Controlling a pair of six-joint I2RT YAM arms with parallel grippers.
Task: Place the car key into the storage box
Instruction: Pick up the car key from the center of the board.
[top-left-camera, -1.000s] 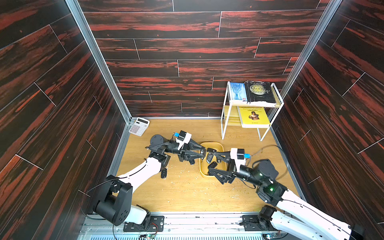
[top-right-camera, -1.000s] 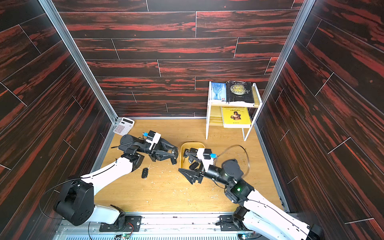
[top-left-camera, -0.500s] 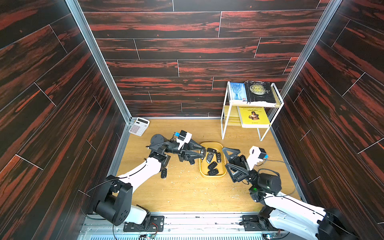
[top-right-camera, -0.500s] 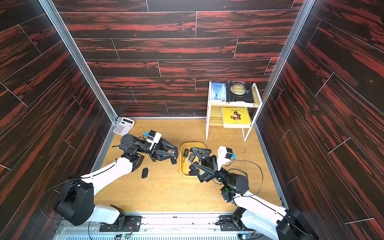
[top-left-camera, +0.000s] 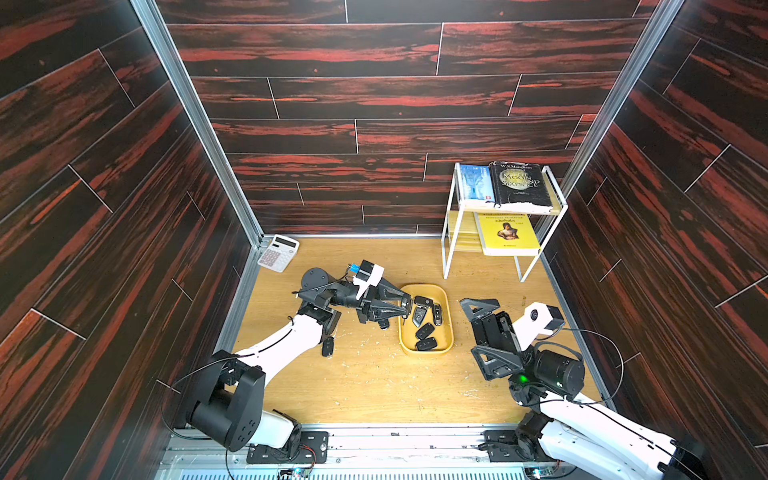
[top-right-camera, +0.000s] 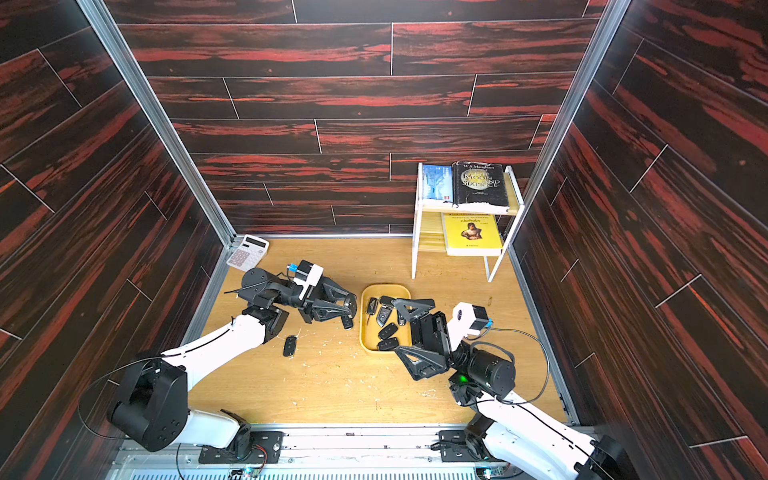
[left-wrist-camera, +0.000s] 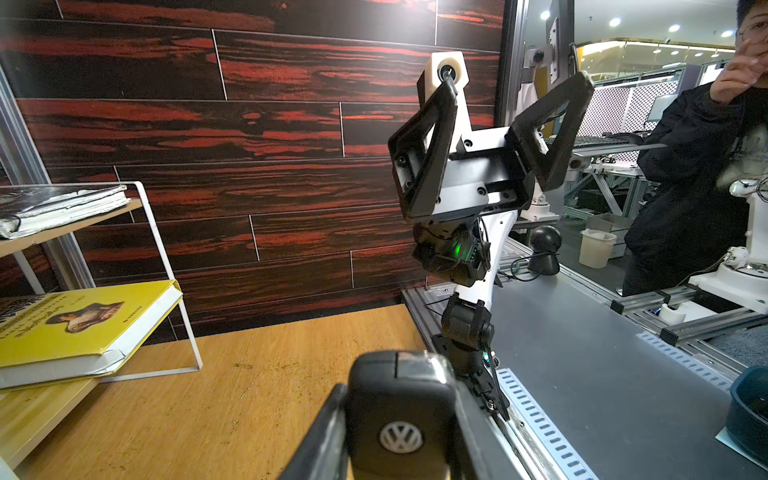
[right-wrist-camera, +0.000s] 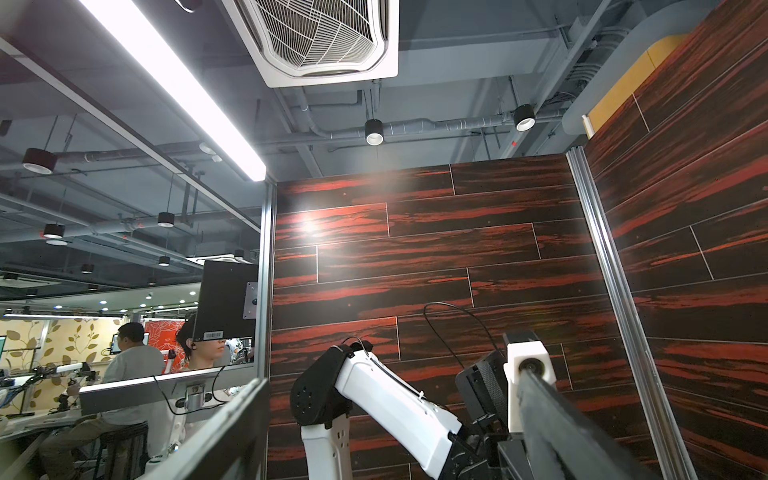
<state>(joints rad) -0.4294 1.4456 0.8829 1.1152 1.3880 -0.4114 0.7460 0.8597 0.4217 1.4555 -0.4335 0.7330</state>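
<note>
The storage box (top-left-camera: 448, 332) (top-right-camera: 364, 332) is a shallow yellow tray in the middle of the wooden table, with several black key fobs (top-left-camera: 424, 331) lying in it. My left gripper (top-left-camera: 406, 308) (top-right-camera: 353, 312) hovers at the tray's left rim, shut on a black car key (left-wrist-camera: 401, 399) with a VW badge. My right gripper (top-left-camera: 478, 332) (top-right-camera: 411, 332) is raised to the right of the tray, tipped upward and open, with nothing between its fingers (right-wrist-camera: 552, 415). Another black key (top-left-camera: 328, 346) (top-right-camera: 290, 345) lies on the table beside the left forearm.
A white wire rack (top-left-camera: 453, 232) with books stands at the back right. A calculator (top-left-camera: 277, 252) lies in the back left corner. Dark wood-pattern walls close three sides, and small crumbs dot the table in front of the tray.
My right arm has pulled back from over the tray to the right and tipped its gripper upward, jaws opening slightly wider. The left gripper has stayed put with the key.
</note>
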